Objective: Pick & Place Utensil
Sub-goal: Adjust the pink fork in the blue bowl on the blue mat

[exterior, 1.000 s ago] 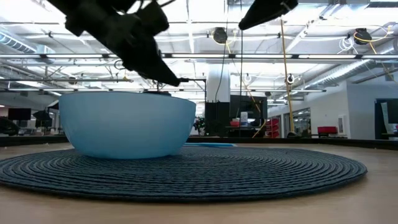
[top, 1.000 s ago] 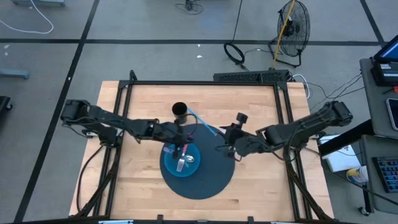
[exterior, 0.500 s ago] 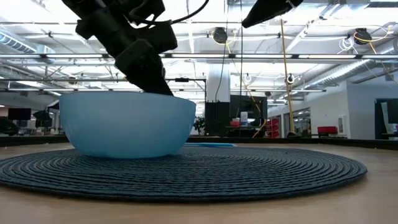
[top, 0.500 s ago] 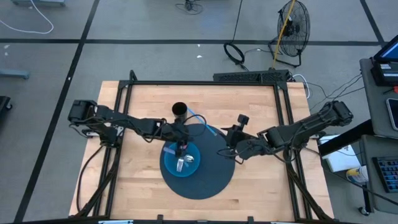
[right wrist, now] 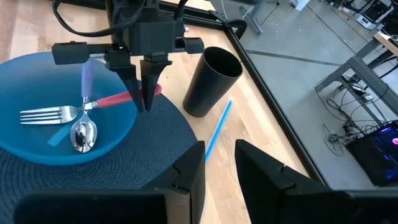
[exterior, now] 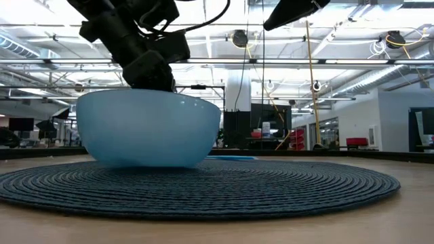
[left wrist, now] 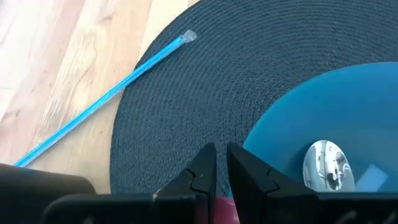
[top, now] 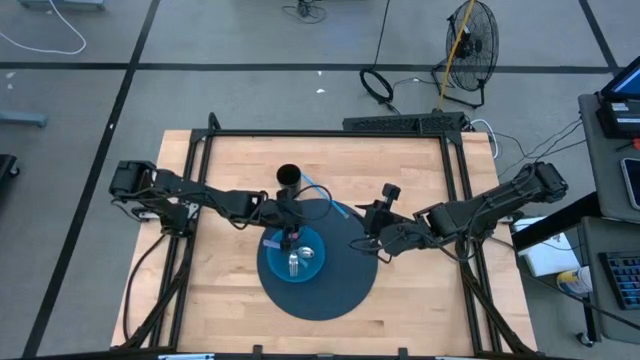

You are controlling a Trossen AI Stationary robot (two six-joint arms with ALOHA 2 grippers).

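Blue bowl (top: 293, 260) already holds fork (right wrist: 46, 114) and spoon (right wrist: 83, 135) (handles propped on the rim). Left end effector (right wrist: 144, 93) hangs over the bowl's far edge, fingers pressed nearly together, holding the fork's red handle. Only release and withdrawal seem left.

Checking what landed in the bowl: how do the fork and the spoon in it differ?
The fork has a red handle reaching over the rim; the spoon has a lavender handle pointing up the bowl's wall. The fork ends in tines, the spoon in a round mirror-like head. Both lie in the blue bowl, handles crossing.

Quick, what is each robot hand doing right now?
Left end effector: closed, holding the fork's red handle, at the blue bowl's rim.
Right end effector: open, empty, waiting over the mat.
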